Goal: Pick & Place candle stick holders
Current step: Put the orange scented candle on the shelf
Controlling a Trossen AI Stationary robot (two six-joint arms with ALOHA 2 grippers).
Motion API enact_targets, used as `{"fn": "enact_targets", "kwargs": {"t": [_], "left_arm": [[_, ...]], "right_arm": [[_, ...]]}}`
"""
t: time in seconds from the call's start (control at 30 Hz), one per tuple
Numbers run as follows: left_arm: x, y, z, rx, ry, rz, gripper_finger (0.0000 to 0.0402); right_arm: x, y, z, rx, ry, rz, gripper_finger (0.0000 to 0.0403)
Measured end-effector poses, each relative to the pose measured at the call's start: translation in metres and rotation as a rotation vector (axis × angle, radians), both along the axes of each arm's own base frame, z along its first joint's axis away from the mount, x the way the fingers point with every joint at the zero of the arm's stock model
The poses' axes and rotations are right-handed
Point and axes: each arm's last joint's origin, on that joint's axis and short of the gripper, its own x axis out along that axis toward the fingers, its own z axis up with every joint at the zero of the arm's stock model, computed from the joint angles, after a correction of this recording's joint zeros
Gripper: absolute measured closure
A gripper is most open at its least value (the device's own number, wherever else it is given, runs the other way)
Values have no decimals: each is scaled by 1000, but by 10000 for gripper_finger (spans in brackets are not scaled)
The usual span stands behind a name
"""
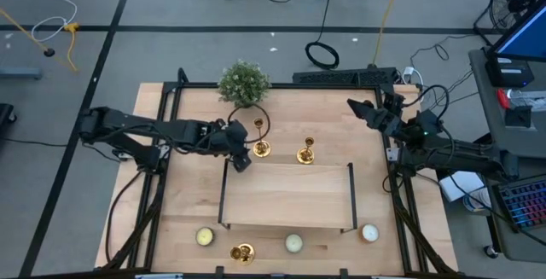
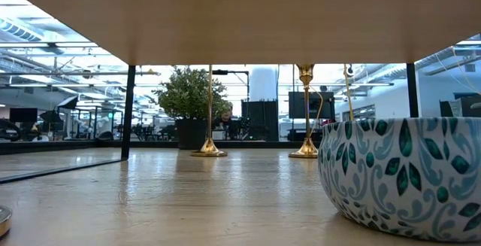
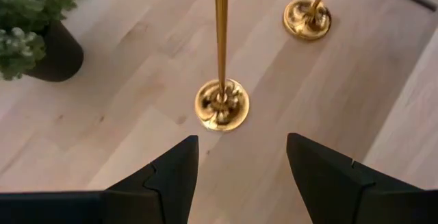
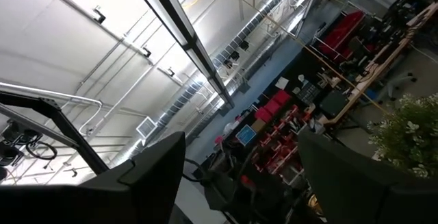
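Two gold candle stick holders (image 1: 262, 148) stand upright just ahead of the left gripper (image 1: 240, 147), whose fingers are spread wide and hold nothing; the nearer one (image 3: 221, 103) sits right between and beyond its tips. A third holder (image 1: 242, 252) lies by the table's near edge, seemingly on its side and not yet set up. The right gripper (image 1: 363, 108) waits open, aimed upward. Only the low view shows a patterned bowl (image 2: 402, 175).

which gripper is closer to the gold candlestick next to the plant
Left. The left gripper hangs right beside that candlestick, fingers open; the right gripper waits near the table's far right corner.
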Motion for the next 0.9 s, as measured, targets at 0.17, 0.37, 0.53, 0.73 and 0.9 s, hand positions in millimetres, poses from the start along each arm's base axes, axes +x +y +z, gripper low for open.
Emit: {"fn": "enact_targets", "kwargs": {"t": [0.17,0.37,0.53,0.73,0.9], "left_arm": [[3,0,1,-7,-28,11,172],[-5,1,5,-10,-13,16,172],[-8,0,9,-48,-27,5,172],[-10,-4,13,-109,-49,-39,172],[-10,-7,12,-121,-39,-54,172]], "right_arm": [[1,0,-3,10,29,24,119],[1,3,-1,6,12,137,119],[-7,8,13,-12,-150,242,119],[-22,20,31,-58,-396,376,119],[-21,35,47,-102,-392,491,119]]}}
